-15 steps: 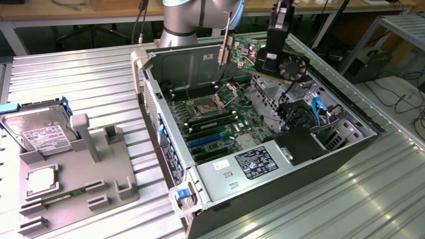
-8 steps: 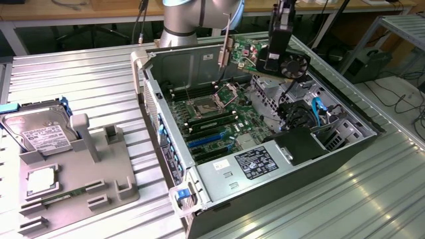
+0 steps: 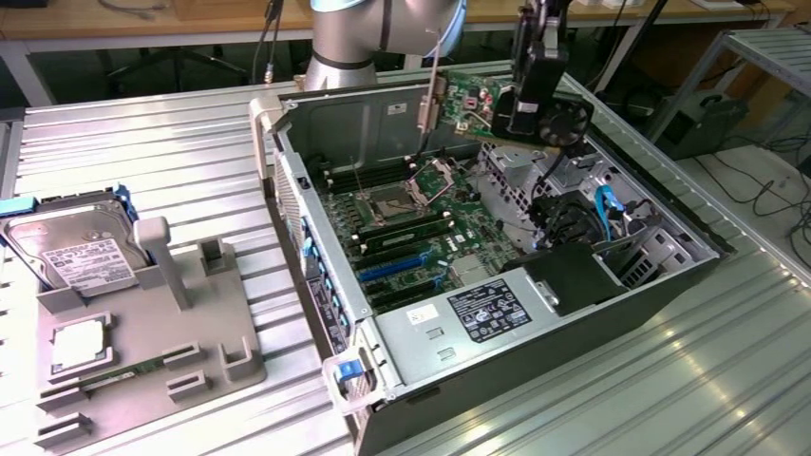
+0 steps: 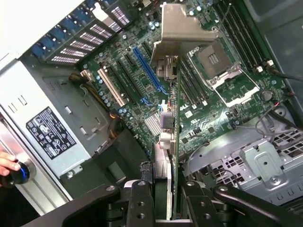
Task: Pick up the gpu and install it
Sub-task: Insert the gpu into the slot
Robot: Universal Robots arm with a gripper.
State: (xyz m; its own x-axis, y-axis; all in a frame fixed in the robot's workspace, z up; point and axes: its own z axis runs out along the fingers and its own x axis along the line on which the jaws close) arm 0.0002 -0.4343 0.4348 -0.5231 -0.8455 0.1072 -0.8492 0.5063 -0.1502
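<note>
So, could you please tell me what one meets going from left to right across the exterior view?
hard drive → CPU socket → gpu → blue cables → dark box on the floor

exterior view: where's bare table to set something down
Bare slatted table lies on the exterior view's left of the pc case, beyond the grey holder, and again off the case's right, near the camera. Crowded: the holder with its hard drive, and the case's inside under the held gpu.
</note>
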